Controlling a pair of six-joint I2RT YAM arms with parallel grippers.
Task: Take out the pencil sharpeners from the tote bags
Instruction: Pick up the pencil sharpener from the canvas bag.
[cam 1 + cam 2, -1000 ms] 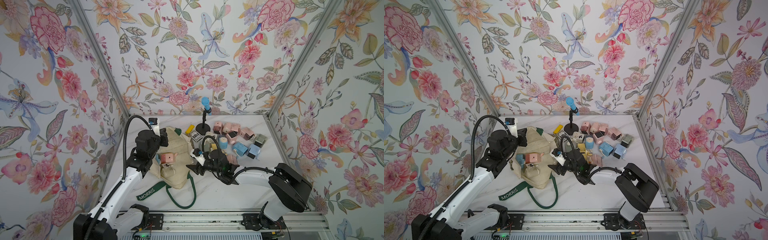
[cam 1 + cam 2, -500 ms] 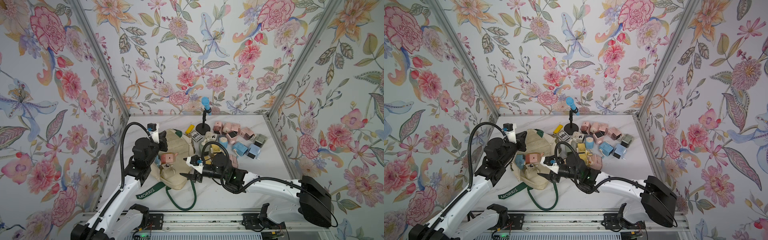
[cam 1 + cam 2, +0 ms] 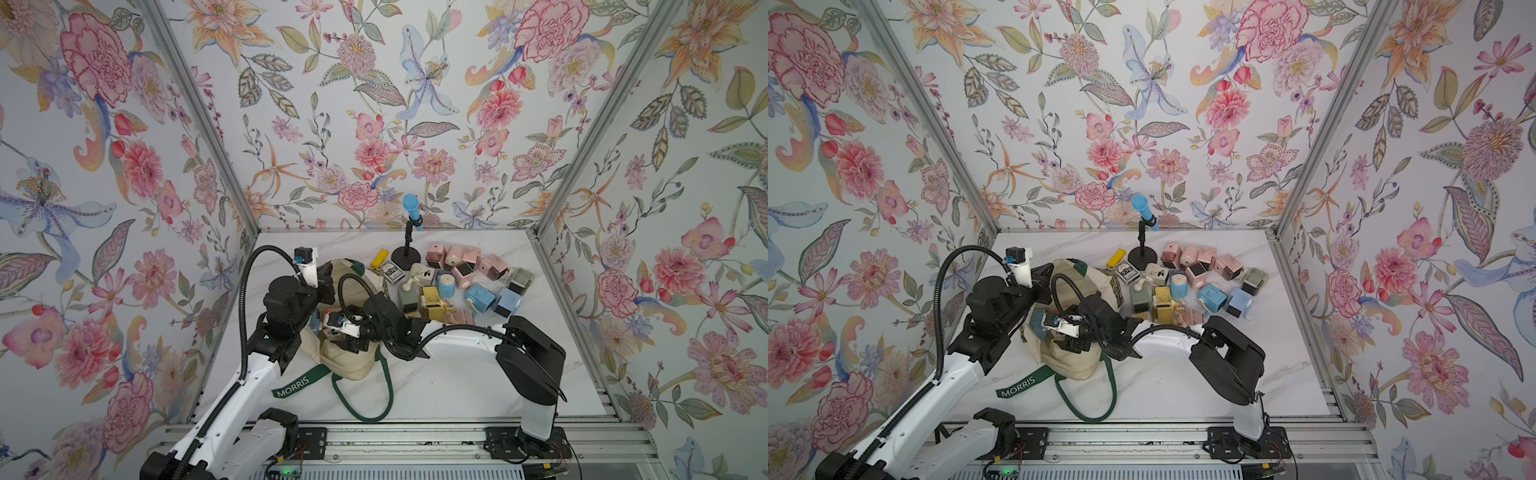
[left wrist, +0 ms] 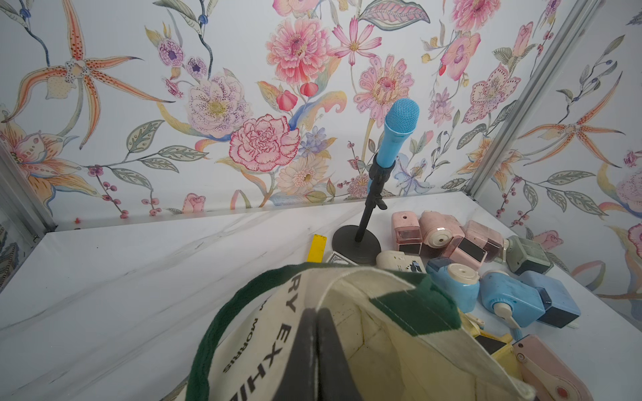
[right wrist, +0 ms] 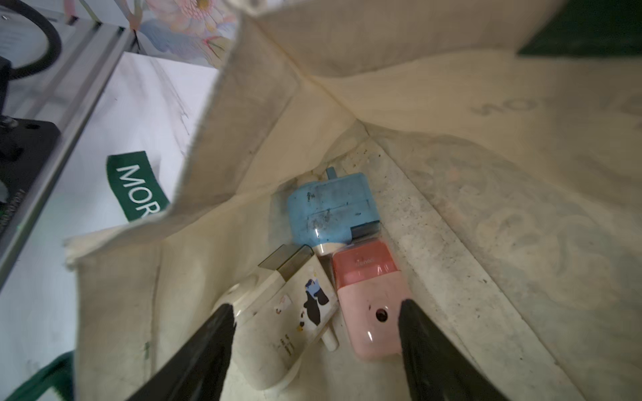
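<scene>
Dial: table from above, 12 at the back wall.

9 o'clock. My left gripper (image 4: 316,314) is closed flat on the rim of the tote bag (image 3: 349,365) and holds the mouth up and open. The bag lies slumped on the table (image 3: 457,386), one green handle trailing toward 6.

Centre. My right gripper (image 5: 315,305) is inside the mouth, jaws spread wide, nothing between the pads yet. Three pieces are left at the bottom: a cream sharpener (image 5: 278,312) and a pink sharpener (image 5: 368,305) side by side and touching, and a blue sharpener (image 5: 330,211) deeper in the corner, butted against both.

2 o'clock. The pile of sharpeners (image 3: 461,282) already out lies just beside the microphone stand (image 3: 405,259).

Risks, my judgement:
- The jaws straddle cream and pink together. Closing here could clamp both loosely, and one could drop on the lift.
- One pad sits close to the canvas wall. It may pinch cloth, and the bag would come up too.
- If the rim slips from the left pinch, the mouth folds over my right wrist.
- Crank knobs may snag cloth.
</scene>
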